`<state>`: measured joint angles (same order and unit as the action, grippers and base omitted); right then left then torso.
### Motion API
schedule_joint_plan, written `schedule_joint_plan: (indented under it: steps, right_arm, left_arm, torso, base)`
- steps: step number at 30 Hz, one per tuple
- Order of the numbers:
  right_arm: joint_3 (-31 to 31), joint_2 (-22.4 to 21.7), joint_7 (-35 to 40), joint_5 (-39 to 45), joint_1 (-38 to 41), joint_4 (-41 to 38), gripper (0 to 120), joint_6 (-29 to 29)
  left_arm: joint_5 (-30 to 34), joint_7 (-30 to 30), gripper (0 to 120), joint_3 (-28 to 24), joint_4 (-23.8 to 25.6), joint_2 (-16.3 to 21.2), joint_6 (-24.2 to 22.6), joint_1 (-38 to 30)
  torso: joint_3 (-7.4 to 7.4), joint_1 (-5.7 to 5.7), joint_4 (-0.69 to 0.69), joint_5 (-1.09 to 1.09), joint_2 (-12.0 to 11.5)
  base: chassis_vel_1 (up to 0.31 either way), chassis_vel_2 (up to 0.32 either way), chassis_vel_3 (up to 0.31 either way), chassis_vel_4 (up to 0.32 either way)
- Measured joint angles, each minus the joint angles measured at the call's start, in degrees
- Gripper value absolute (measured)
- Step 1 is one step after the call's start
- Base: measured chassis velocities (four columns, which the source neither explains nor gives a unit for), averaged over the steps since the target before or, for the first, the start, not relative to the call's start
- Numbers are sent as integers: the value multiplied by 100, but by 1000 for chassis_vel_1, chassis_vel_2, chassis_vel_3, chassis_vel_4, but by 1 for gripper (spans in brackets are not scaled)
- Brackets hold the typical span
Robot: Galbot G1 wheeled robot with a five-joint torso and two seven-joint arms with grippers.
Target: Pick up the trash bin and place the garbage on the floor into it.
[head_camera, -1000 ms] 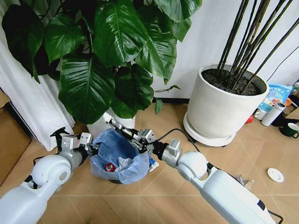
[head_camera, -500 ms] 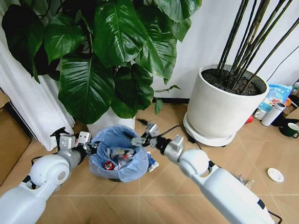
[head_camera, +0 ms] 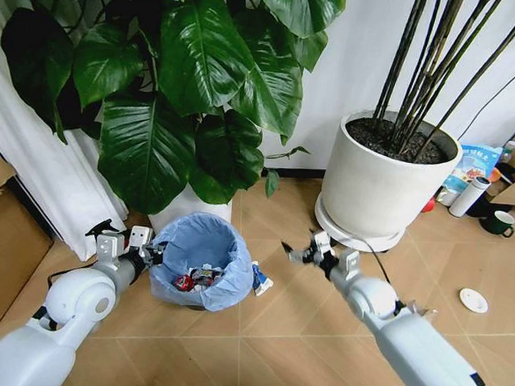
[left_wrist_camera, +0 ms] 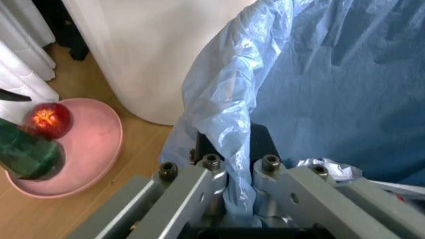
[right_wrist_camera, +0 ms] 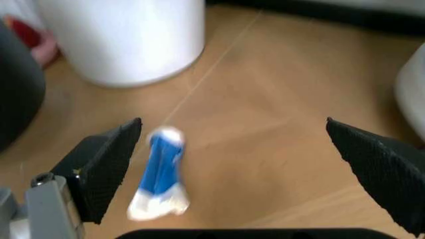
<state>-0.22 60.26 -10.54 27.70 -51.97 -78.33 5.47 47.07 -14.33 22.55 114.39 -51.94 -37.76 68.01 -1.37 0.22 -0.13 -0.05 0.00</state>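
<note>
The trash bin (head_camera: 201,264), lined with a light-blue bag, stands on the wooden floor (head_camera: 292,337) under the big leafy plant. My left gripper (head_camera: 144,250) is shut on its rim; in the left wrist view the fingers (left_wrist_camera: 214,180) pinch the bag fold (left_wrist_camera: 232,124). A red can (head_camera: 183,282) and white paper lie inside the bin. My right gripper (head_camera: 302,247) hovers open and empty right of the bin. Below it lies a blue-and-white wrapper (right_wrist_camera: 159,172), also seen by the bin (head_camera: 260,281). A white disc (head_camera: 474,301) lies far right.
A large white pot (head_camera: 377,188) with dark stems stands behind my right arm. Another white pot (head_camera: 181,210) stands behind the bin, a pink saucer (left_wrist_camera: 79,149) beside it. A green mug (head_camera: 503,225) and a bottle (head_camera: 469,197) sit far right, a cardboard box (head_camera: 2,246) left.
My right gripper has pulled back from over the bin to the right and now stands open and empty. More litter lies in the bin. The left gripper keeps its hold.
</note>
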Motion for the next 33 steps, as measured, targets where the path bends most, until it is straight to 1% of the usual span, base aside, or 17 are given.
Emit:
schedule_joint_plan:
  steps: [1,4,5,9,10,13,18,20,21,24,25,26,27,28,30,31,33]
  right_arm:
    - [0,0,0,0,0,0,100,0]
    - [-215,502,-108,-96,145,589,100,-78]
    - [-215,502,-108,-96,145,589,100,-78]
    - [-368,1179,-111,-292,416,1384,100,-117]
    - [-368,1179,-111,-292,416,1384,100,-117]
    - [-370,1431,-129,-609,590,1931,100,-231]
    - [-362,1589,-248,-838,709,2400,99,-390]
    - [-311,1713,-352,-1020,779,2684,93,-557]
    - [-311,1713,-352,-1020,779,2684,93,-557]
    - [-197,1869,-466,-1265,912,3054,81,-704]
    - [-197,1869,-466,-1265,912,3054,81,-704]
    - [-165,1915,-498,-1318,955,3170,75,-725]
    - [-141,1942,-538,-1346,991,3250,71,-732]
    - [-141,1942,-538,-1346,991,3250,71,-732]
    - [-93,1974,-621,-1390,1028,3378,60,-756]
    - [-93,1974,-621,-1390,1028,3378,60,-756]
    - [-62,2001,-666,-1400,1031,3441,50,-764]
  left_arm:
    - [0,0,0,0,0,0,0,0]
    - [-21,-17,0,28,46,-20,17,44]
    - [-21,-17,0,28,46,-20,17,44]
    - [-30,-52,0,43,93,-9,39,73]
    - [-30,-52,0,43,93,-9,39,73]
    - [-3,-88,0,49,135,27,42,69]
    - [9,-103,0,59,187,51,56,82]
    - [3,-106,0,59,187,38,60,86]
    - [3,-106,0,59,187,38,60,86]
    - [2,-107,0,56,187,32,63,78]
    - [2,-107,0,56,187,32,63,78]
    - [3,-107,0,55,187,33,64,67]
    - [7,-107,0,55,187,37,64,62]
    - [7,-107,0,55,187,37,64,62]
    - [11,-108,0,57,187,41,64,62]
    - [11,-108,0,57,187,41,64,62]
    - [10,-107,0,57,187,34,64,64]
  torso:
    - [0,0,0,0,0]
    - [0,0,0,1,0]
    - [0,0,0,1,0]
    - [0,0,2,0,0]
    - [0,0,2,0,0]
    - [0,0,2,-1,0]
    - [0,0,0,-1,0]
    - [0,0,0,0,0]
    - [0,0,0,0,0]
    - [0,0,0,0,0]
    - [0,0,0,0,0]
    - [-1,0,0,1,0]
    - [0,0,0,1,0]
    - [0,0,0,1,0]
    - [0,0,1,0,0]
    - [0,0,1,0,0]
    - [-1,0,0,0,0]
  base:
    - [0,0,0,0]
    - [0,0,0,0]
    - [0,0,0,0]
    - [0,0,0,0]
    - [0,0,0,0]
    - [0,0,0,0]
    - [0,0,0,0]
    - [0,0,0,0]
    - [0,0,0,0]
    - [0,0,0,0]
    - [0,0,0,0]
    - [0,0,0,0]
    - [0,0,0,0]
    - [0,0,0,0]
    - [0,0,0,0]
    - [0,0,0,0]
    - [0,0,0,0]
